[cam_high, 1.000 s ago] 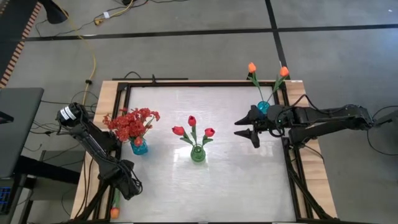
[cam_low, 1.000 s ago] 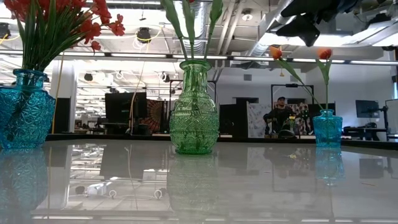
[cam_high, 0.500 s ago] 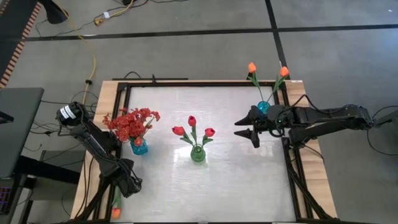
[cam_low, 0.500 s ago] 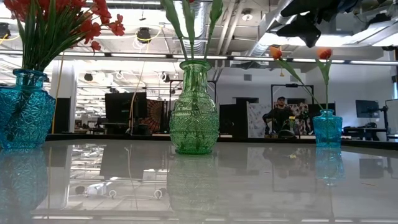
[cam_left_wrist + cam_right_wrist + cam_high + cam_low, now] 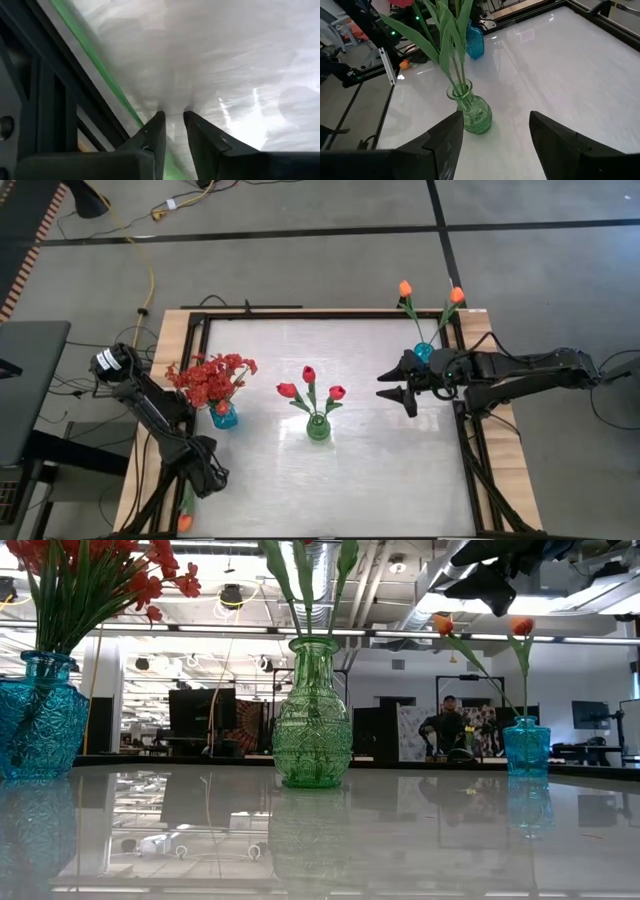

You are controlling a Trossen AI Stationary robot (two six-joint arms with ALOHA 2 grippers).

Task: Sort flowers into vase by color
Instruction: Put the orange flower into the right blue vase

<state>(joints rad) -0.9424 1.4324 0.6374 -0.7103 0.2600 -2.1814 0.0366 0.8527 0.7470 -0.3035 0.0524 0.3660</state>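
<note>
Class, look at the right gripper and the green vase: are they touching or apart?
Apart. The high view shows bare table between the right gripper and the green vase; the right wrist view shows the vase beyond its open fingers.

We see the flowers sorted into three vases on the table. A bushy red spray (image 5: 210, 377) stands in a blue vase (image 5: 224, 417) near the left edge, its blooms spreading to the left. Three red tulips (image 5: 309, 387) stand upright in a green vase (image 5: 318, 427) at the middle of the table, their blooms fanned apart above long green leaves. Two orange tulips (image 5: 430, 292) lean apart in a small blue vase (image 5: 424, 353) at the far right. One more orange tulip (image 5: 185, 514) lies flat at the near left corner, inside the table's frame, its bloom pointing toward the near edge and its thin green stem running alongside the rail.
</note>
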